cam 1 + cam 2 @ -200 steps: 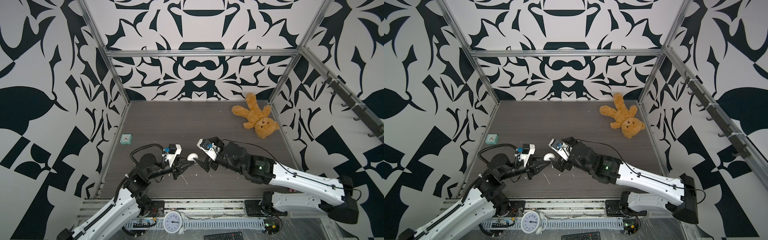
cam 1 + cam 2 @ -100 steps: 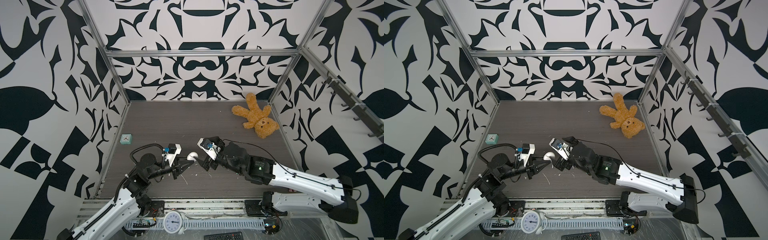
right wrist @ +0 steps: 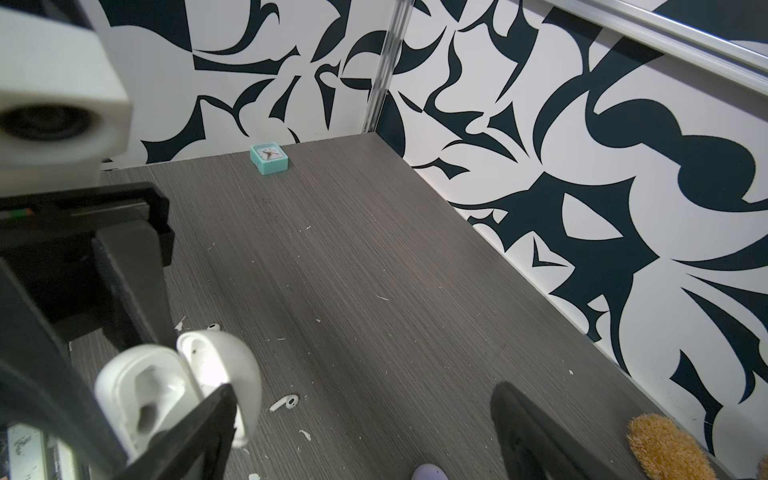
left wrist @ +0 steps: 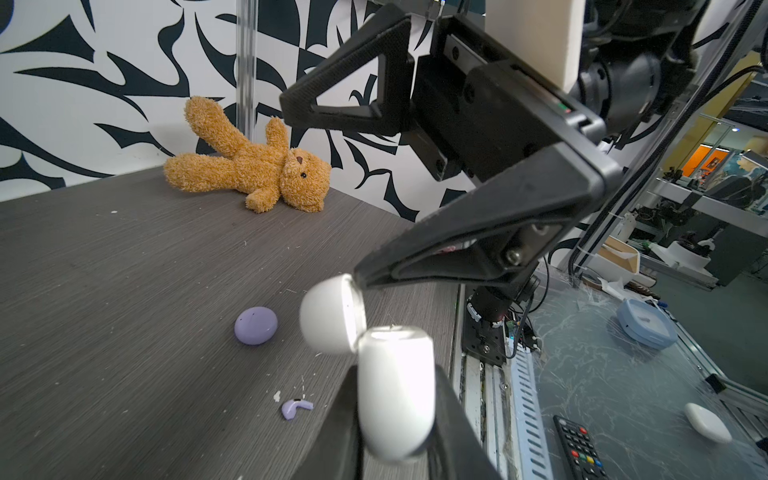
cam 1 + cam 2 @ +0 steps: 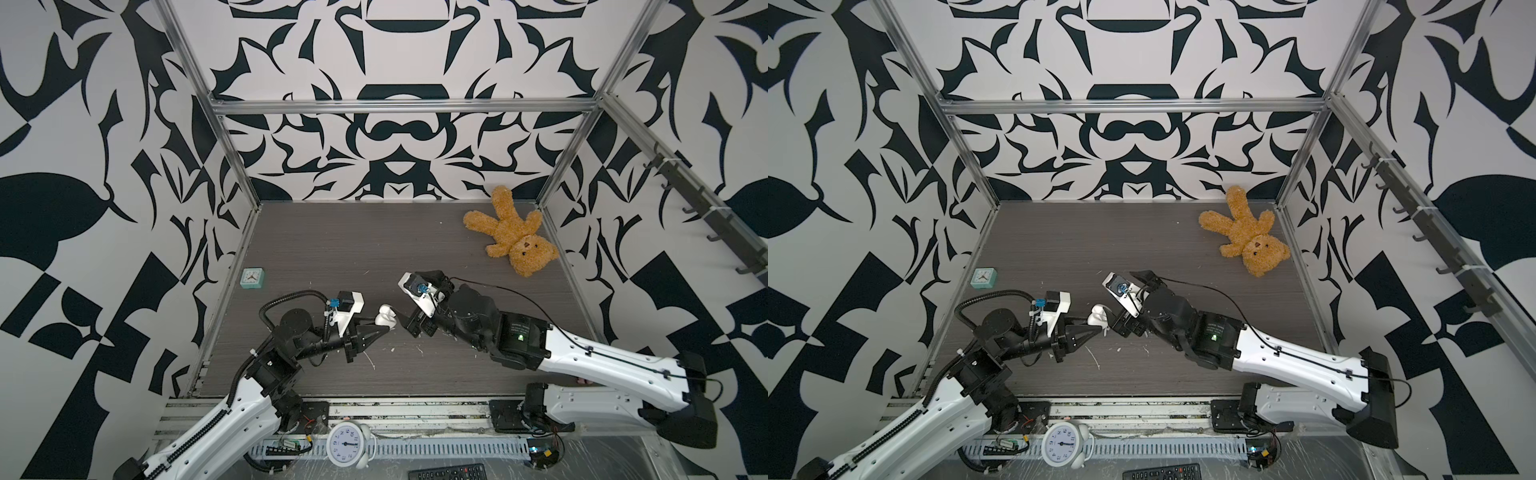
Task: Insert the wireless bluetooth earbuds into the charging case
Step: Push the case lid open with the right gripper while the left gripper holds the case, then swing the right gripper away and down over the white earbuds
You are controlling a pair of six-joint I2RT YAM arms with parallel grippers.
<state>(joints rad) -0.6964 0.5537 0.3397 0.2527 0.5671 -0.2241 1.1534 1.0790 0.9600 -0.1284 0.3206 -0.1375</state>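
Left wrist view: above the tabletop (image 4: pixel 124 270), the right claw (image 3: pixel 361 388) is spread wide and holds nothing, with one finger at the open lid of the white charging case (image 4: pixel 395 386). The left claw (image 4: pixel 395 419) is clenched on that case. A closed purple case (image 4: pixel 255 325), a purple earbud (image 4: pixel 296 408), a white earbud (image 3: pixel 284 402) and a second white earbud (image 3: pixel 212 327) lie loose on the tabletop.

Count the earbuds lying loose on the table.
3. A pale purple earbud lies near the purple case; a white earbud lies near the open white case; a second white one peeks from behind its lid. Others may be hidden.
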